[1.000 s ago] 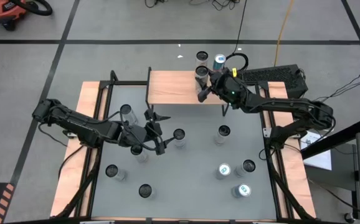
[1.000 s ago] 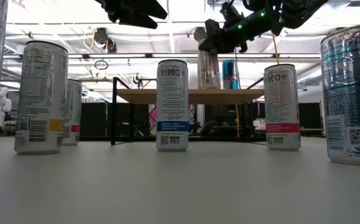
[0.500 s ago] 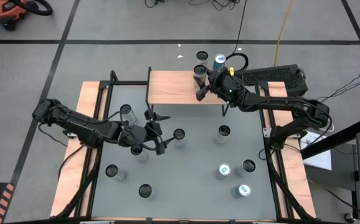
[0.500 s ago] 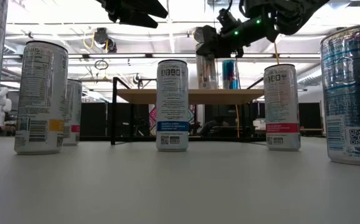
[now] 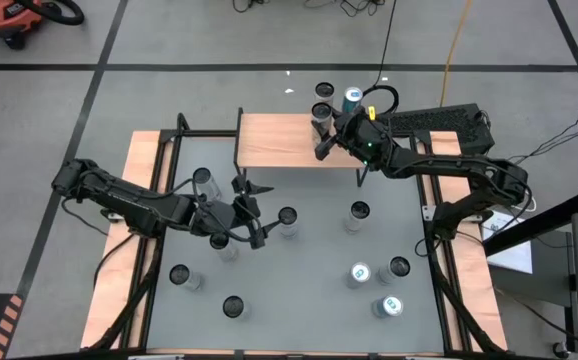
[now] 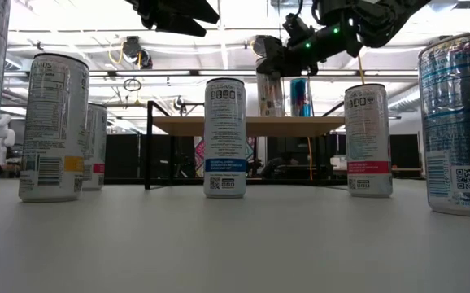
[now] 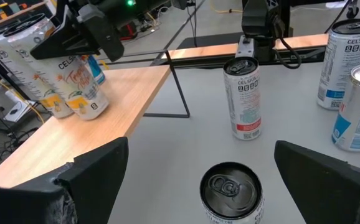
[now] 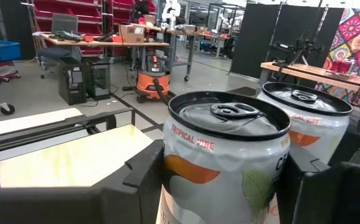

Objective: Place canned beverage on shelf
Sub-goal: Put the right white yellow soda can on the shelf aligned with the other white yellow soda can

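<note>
Two cans already parked at the shelf's [image 5: 279,139] far right corner. Right gripper [image 5: 326,140] there too, pinching a third can [image 8: 220,155] upright beside them to keep the row tight. Left gripper [image 5: 246,207] spread wide over a table can [image 7: 232,188], likely next.

Held can [image 8: 220,162] base cut off; pincer grip hidden.

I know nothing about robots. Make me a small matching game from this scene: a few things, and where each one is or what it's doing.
Things:
1. right hand
2. left hand
3. blue-topped can
4. shelf

States:
A. open, hovering above a can on the table
B. light wood top, black legs
C. closed on a can at the shelf
D. standing on the shelf's far corner

Pairs: 1-C, 2-A, 3-D, 4-B
</note>
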Motion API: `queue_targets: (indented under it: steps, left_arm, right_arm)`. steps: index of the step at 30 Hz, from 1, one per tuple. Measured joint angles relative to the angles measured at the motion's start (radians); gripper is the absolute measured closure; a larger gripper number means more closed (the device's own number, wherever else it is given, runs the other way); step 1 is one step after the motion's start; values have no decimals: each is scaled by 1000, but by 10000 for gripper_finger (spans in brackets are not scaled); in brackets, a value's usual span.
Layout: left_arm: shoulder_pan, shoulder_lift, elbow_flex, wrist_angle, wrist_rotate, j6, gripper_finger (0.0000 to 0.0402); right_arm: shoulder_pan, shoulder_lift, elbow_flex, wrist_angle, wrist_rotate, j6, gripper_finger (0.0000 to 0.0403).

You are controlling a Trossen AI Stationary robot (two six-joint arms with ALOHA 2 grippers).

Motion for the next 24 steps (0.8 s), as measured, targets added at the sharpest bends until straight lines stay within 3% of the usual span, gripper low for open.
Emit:
queue_targets:
  steps: [9,18,24]
  left_arm:
    - [0,0,0,0,0,0,4]
    - [0,0,0,0,0,-1,4]
    - [0,0,0,0,0,-1,4]
  right_arm:
    - [0,0,0,-6,0,7,230]
    - [-2,-2,1,-27,6,26,181]
    - [-2,-2,1,-30,6,26,173]
